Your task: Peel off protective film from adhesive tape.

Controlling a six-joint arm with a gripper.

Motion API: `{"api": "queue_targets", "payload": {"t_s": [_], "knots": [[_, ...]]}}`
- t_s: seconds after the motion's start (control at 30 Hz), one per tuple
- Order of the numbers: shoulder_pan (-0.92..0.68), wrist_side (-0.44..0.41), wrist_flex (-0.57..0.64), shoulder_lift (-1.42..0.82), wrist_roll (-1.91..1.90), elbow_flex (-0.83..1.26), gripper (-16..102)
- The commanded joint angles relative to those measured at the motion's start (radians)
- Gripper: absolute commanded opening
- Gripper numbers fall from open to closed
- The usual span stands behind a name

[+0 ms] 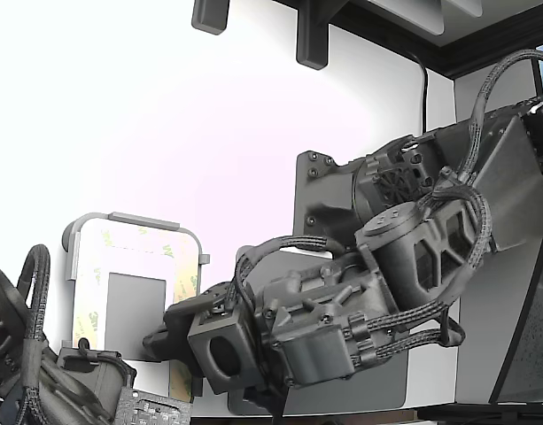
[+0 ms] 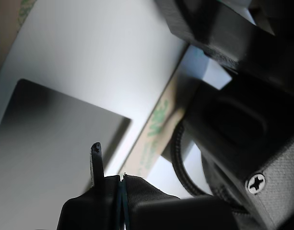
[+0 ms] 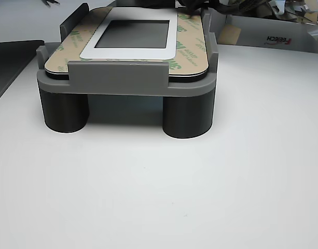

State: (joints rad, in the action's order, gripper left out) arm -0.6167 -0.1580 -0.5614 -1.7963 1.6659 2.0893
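Claw (image 2: pixel 108 179) tips largely hidden by arm body, open or closed cannot be told, film (image 2: pixel 154 139) seen along frame (image 3: pixel 128 52) edge on grey fixture (image 3: pixel 127 83), bench (image 3: pixel 159 197) bare in front.

Tan, green-logoed protective film (image 3: pixel 188 44) flat on adhesive tape (image 3: pixel 65 44) bordering the white frame.

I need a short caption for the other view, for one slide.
Grey fixture on two dark round feet, holding a panel bordered by cream protective film with green logos.
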Motion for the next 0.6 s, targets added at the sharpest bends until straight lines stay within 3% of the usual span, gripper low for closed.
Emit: {"api": "queue_targets", "payload": {"t_s": [0.0,0.57], "knots": [[-0.002,0.0,0.006,-0.006,-0.014,-0.032,-11],[-0.069,-0.012,0.017,0.063,-0.028,-0.072,-11]]}}
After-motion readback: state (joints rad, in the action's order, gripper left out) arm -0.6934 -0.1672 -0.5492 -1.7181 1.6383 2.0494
